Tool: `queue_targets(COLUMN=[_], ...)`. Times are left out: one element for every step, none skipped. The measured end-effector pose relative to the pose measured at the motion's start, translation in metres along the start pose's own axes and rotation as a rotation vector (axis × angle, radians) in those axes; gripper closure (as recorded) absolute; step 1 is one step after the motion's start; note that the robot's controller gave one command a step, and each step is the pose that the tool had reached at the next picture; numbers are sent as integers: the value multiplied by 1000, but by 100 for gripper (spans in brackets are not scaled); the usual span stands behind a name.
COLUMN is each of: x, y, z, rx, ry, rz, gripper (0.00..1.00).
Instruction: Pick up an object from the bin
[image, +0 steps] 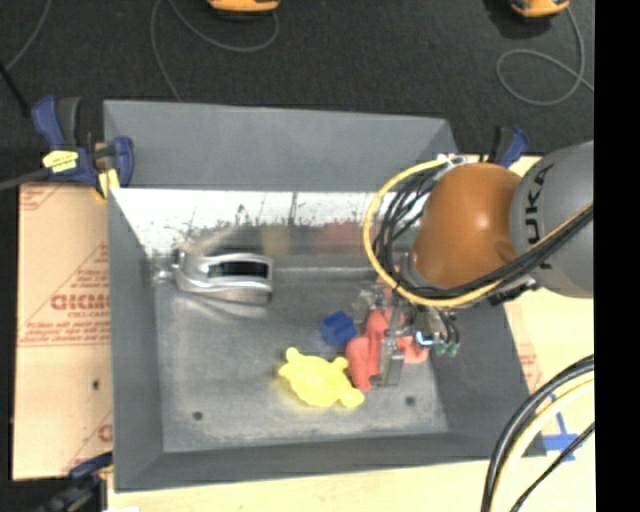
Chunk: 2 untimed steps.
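Red plastic piece (362, 352) lies right of the bin's (220, 410) centre, touching a yellow toy (318, 380) and near a blue block (337, 326), with the robot's hand (394, 352) low over it, apparently placed for a grasp, though whether open or closed cannot be told.

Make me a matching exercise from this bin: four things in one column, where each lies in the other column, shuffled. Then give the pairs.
Things:
1. silver metal tool
2. small blue piece
3. yellow lumpy toy
4. red piece

Places:
a. lowest in the view, near the front wall of the bin
b. right at the pincer
c. left side, by the back wall
d. between the silver metal tool and the pincer

Pairs: 1-c, 2-d, 3-a, 4-b
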<state>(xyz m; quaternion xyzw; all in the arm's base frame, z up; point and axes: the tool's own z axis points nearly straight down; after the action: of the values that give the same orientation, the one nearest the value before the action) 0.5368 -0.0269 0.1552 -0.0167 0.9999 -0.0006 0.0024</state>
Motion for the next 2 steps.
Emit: queue_targets(x=[3,8], y=[-17,-13], z=[19,33], rx=[0,-1], ry=[-5,-3], rz=[-114,-128], gripper=[0,0])
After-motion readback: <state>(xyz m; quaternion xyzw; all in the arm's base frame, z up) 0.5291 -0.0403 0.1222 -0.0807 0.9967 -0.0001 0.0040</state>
